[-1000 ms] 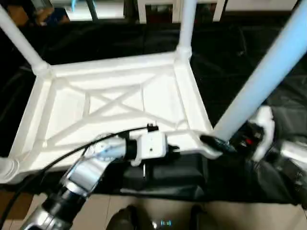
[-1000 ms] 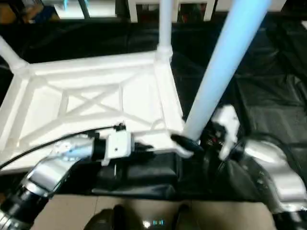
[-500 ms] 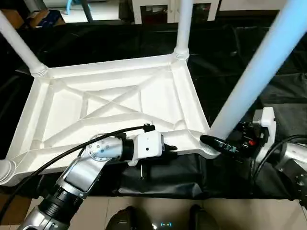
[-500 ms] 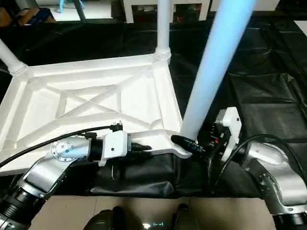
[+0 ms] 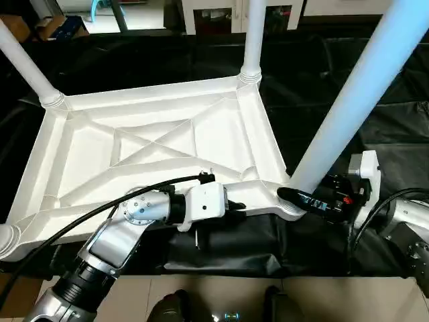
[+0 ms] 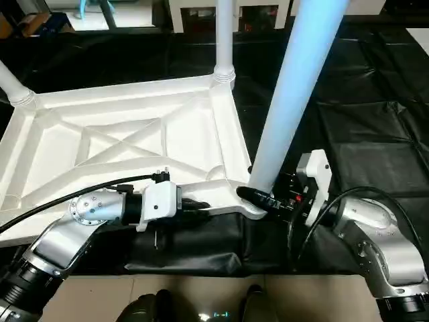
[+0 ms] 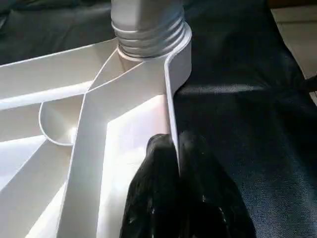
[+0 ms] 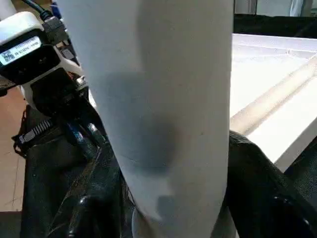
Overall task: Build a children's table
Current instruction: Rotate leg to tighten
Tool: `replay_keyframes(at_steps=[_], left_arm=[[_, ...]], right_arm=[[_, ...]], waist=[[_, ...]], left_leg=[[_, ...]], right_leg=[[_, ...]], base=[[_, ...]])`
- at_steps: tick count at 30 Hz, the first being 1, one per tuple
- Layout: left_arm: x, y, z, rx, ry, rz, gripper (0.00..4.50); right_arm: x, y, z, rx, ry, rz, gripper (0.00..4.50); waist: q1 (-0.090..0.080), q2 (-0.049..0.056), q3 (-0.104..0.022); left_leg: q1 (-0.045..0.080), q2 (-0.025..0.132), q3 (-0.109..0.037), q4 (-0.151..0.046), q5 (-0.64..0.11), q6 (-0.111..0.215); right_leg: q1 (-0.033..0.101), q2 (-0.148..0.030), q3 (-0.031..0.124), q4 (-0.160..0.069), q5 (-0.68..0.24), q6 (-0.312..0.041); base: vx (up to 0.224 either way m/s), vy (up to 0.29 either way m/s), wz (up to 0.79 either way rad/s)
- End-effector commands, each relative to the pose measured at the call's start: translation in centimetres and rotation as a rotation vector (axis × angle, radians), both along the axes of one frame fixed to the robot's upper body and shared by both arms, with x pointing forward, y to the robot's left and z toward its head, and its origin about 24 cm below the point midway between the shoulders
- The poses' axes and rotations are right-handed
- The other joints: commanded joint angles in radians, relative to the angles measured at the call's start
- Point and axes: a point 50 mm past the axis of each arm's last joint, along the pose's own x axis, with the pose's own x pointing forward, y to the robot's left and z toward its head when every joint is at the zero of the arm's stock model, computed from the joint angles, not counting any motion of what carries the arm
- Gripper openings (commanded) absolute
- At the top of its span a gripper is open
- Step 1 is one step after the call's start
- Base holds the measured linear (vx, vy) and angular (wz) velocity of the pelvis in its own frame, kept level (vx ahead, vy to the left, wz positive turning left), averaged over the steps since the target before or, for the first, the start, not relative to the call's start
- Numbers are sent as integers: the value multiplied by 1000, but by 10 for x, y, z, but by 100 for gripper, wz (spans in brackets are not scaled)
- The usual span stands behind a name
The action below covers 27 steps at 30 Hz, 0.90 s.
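The white table top lies upside down on a black mat, X-ribs facing up. Legs stand in the far left corner, the far right corner and the near right corner. My left gripper is shut on the top's near rim, one finger on each side of it, close to the near right socket. My right gripper is shut on the near right leg just above its socket, with black fingers pressed on both sides.
The black mat spreads out around the top. White furniture stands at the back. Tiled floor runs along the near edge. A black cable loops over the top's near left part from my left arm.
The whole picture has shifted and steadied, so the camera moved. The left gripper keeps its hold, the right one has closed further on the near right leg, and that leg now stands a little more upright in its socket.
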Motion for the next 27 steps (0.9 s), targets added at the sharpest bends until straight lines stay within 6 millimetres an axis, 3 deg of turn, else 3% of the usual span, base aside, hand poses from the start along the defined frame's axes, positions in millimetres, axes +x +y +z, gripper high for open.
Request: replay_keyframes(at_steps=[1, 4, 5, 7, 8, 10, 11, 12, 13, 15, 19, 20, 21, 22, 26, 27], left_arm=[[-11, -3, -7, 36, 26, -95, 0], [-9, -1, -10, 64, 11, -74, 0], [-3, -2, -14, 99, -17, -21, 0], [2, -3, -17, 126, -28, 25, 0], [10, -6, -22, 162, -45, 94, 0], [12, -7, -22, 166, -47, 104, 0], [22, -18, -23, 172, -52, 164, 0], [22, -19, -23, 172, -52, 168, 0], [32, -35, -19, 158, -52, 221, 0], [39, -52, -13, 136, -62, 266, 0], [45, -84, -3, 70, -74, 294, 0], [43, -92, -1, 46, -66, 271, 0], [43, -94, 0, 40, -64, 264, 0], [42, -94, -1, 40, -70, 255, 0], [39, -75, -7, 63, -79, 220, 0], [37, -68, -9, 68, -83, 199, 0]], right_arm=[[6, -18, 1, -6, -2, -137, 222], [10, -18, -5, -34, 2, -197, 215], [19, -18, -14, -91, -2, -301, 213], [26, -19, -21, -119, -3, -392, 211], [38, -17, -30, -131, 14, -533, 207], [40, -17, -32, -130, 16, -562, 201], [57, -14, -41, -118, 36, -760, 198], [58, -14, -42, -118, 37, -775, 197], [73, -10, -48, -90, 59, -944, 196], [85, -6, -51, -48, 79, -1078, 195], [100, 5, -55, 40, 140, -1264, 195], [105, 11, -52, 71, 143, -1254, 195], [106, 13, -51, 79, 141, -1249, 195], [107, 17, -48, 93, 124, -1209, 195], [106, 29, -29, 146, 0, -918, 195], [102, 29, -23, 136, -57, -831, 251]], waist=[[1, -23, -79], [-2, -24, -79], [-3, -25, -79], [-12, -23, -72], [-12, -26, -73], [-15, -24, -72], [-21, -26, -70], [-25, -24, -70], [-29, -31, -69], [-38, -26, -70], [-46, -36, -73], [-48, -40, -73], [-47, -35, -73], [-49, -40, -72], [-47, -45, -74], [-44, -46, -74]], left_leg=[[22, 2, 2, -54, -187, 132], [21, 1, 2, -54, -202, 122], [21, 2, 1, -54, -206, 118], [19, -3, 0, -58, -245, 81], [24, -3, -1, -59, -275, 58], [25, -5, -3, -63, -312, 33], [23, -7, -2, -63, -322, 18], [22, -10, -3, -64, -334, 8], [22, -12, -7, -67, -368, -8], [23, -14, -13, -69, -404, -31], [21, -16, -13, -71, -427, -12], [21, -16, -13, -70, -434, -9], [23, -16, -13, -70, -446, -4], [20, -14, -13, -72, -452, 2], [17, -12, -14, -73, -449, 20], [12, -10, -16, -74, -434, 36]], right_leg=[[59, 15, -3, -43, -158, -234], [58, 15, -3, -46, -187, -225], [56, 15, -3, -46, -195, -221], [50, 15, -5, -54, -286, -192], [48, 15, -4, -57, -336, -173], [45, 16, -4, -61, -378, -155], [39, 18, -3, -61, -386, -147], [37, 18, -4, -63, -404, -145], [38, 19, -8, -67, -443, -128], [35, 17, -12, -70, -489, -115], [37, 21, -18, -78, -429, -113], [36, 22, -18, -78, -426, -115], [37, 23, -19, -77, -413, -119], [39, 24, -20, -78, -394, -123], [44, 24, -20, -73, -341, -140], [51, 22, -19, -69, -312, -146]], base=[[0, 0, 0], [0, 0, 0], [0, 0, 0], [0, 0, 0], [0, 0, 0], [0, 0, 0], [0, 0, 0], [0, 0, 0], [0, 0, 0], [-61, 10, -5], [-15, 4, -1], [0, 0, 0], [0, 0, 0], [0, 0, 0], [0, 0, 0], [0, 0, 0]])
